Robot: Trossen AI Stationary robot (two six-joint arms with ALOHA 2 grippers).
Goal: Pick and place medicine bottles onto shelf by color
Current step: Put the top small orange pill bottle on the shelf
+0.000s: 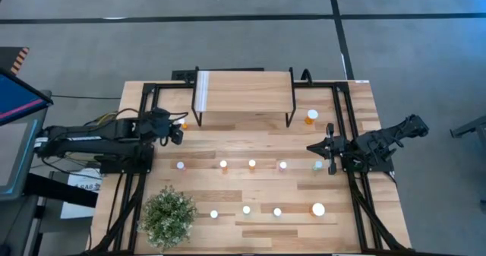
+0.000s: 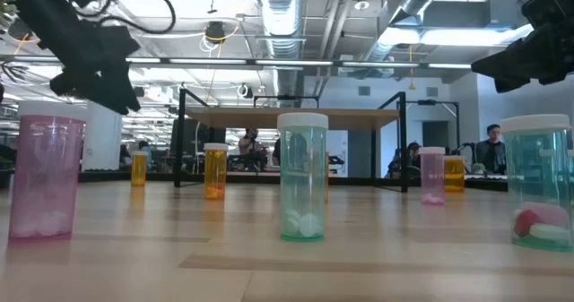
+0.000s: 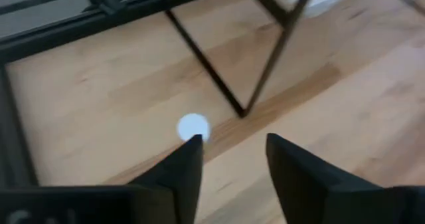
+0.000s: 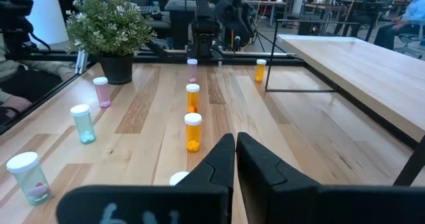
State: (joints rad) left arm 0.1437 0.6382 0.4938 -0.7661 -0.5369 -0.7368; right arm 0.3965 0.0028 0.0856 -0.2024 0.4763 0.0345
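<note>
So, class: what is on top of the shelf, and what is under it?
The shelf top is bare: only light wood and a whitish strip, no bottles. From above, the board covers what is under it; the low view shows only open space between its black legs there.

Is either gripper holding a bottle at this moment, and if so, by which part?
Nothing is held. The left gripper is open above the table beside an orange bottle near the shelf. The right gripper is shut and empty.

Pale green bottle (image 2: pixel 543 180) cut off rightward.
</note>
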